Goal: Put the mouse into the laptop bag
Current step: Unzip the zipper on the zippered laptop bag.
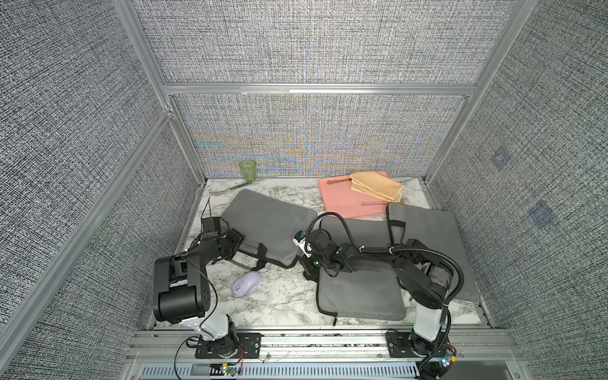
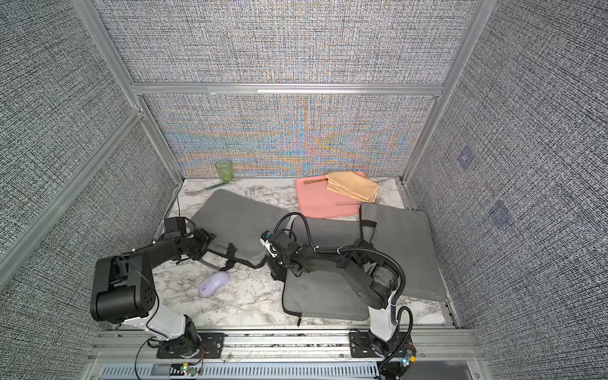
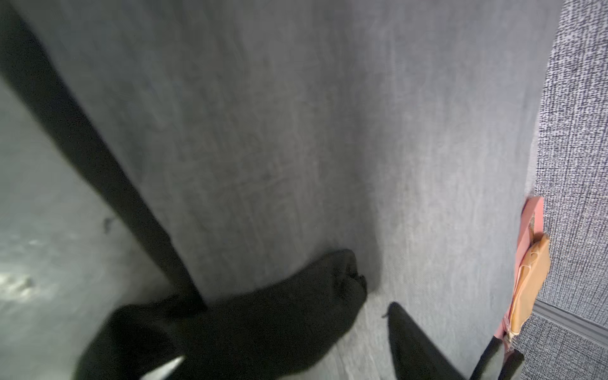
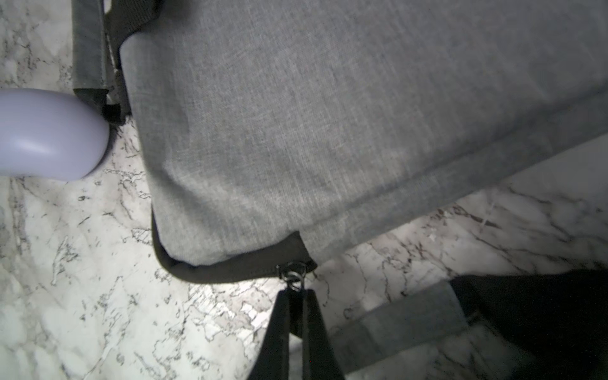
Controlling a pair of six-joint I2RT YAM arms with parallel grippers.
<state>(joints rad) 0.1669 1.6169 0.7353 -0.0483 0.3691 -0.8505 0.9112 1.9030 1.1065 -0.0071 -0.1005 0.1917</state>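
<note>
Top views: both show the same marble table (image 1: 279, 306).
Mouse (image 1: 246, 284): purple, on the table, close to the near side of the laptop bag (image 1: 269, 223), not in it.
Laptop bag: gray, flat, on the left half of the table.
Left gripper (image 1: 235, 245): at the bag's near left corner.
Right gripper (image 1: 307, 266): at the bag's near right corner.
Left wrist view: blurry gray bag cloth with a black strap (image 3: 98, 148) across it.
Left fingers: apart.
Right wrist view: the bag's corner lies on the table; the mouse sits just beside a bag handle (image 4: 88, 49).
Right fingers (image 4: 279, 329): squeezed together on the zipper pull (image 4: 293, 279).
</note>
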